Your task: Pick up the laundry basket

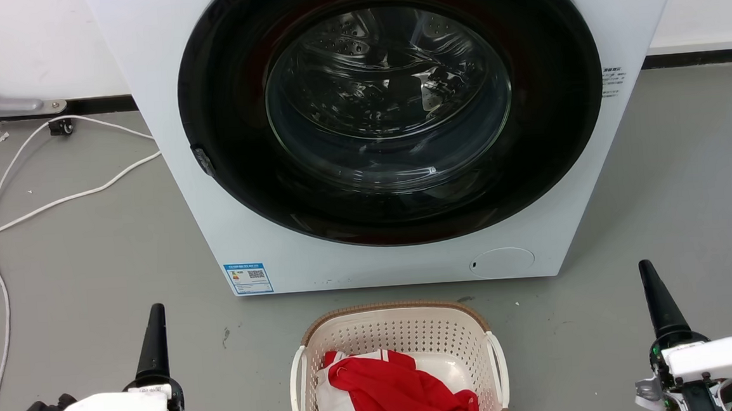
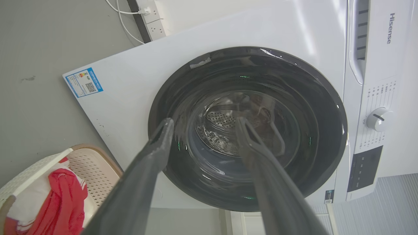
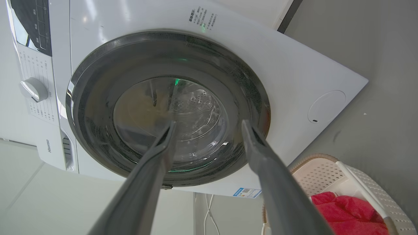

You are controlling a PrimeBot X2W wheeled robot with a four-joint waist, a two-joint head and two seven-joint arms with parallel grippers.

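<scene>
The washing machine loomed at the back, and the laundry basket sat on the floor just in front of it. It looked like light, stiff plastic with only some clothes inside, so I'd go for the white side handles. The left claw and right claw both gaped apart, holding and touching nothing.

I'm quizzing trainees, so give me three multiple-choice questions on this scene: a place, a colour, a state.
1. Where does the laundry basket stand? A on the floor before the washing machine; B atop it; C inside the drum.
2. What colour is the top cloth in it? A blue; B red; C green.
3. How is the left claw? A open; B shut on a handle; C shut on cloth.
Answers: 1 A, grey floor shows around it; 2 B, red folds lie uppermost; 3 A, it stands spread, holding nothing.
</scene>
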